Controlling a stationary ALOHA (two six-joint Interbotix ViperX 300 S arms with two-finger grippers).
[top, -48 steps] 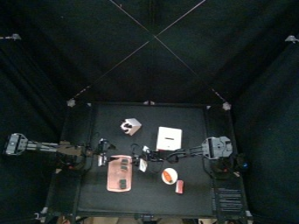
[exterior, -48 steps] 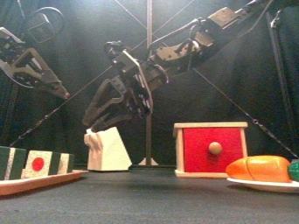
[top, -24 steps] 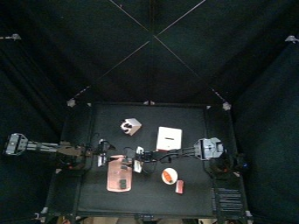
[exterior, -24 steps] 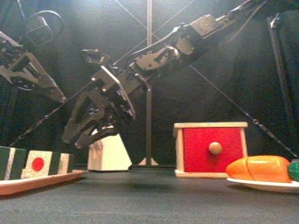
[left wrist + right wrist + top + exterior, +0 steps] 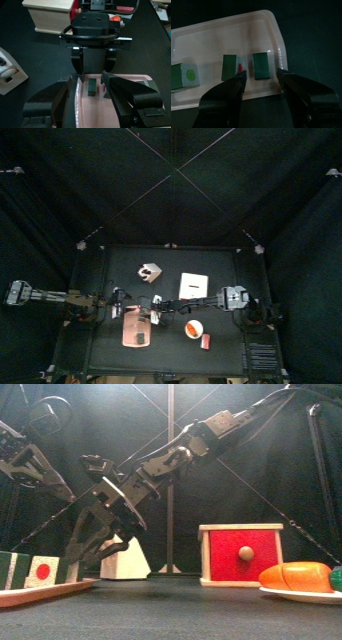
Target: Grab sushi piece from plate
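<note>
The pink plate (image 5: 211, 35) lies at the table's front left, and everything gathers around it. Three green sushi pieces sit on it in a row; the end sushi piece (image 5: 261, 66) lies nearest the plate's rim. The right gripper (image 5: 261, 75) hangs just above that piece, fingers spread wide, holding nothing. The left gripper (image 5: 93, 89) hovers by the plate's left side, fingers apart.

Three sushi pieces (image 5: 261, 66) on one pink plate (image 5: 211, 40); one round white plate (image 5: 195, 330).
</note>
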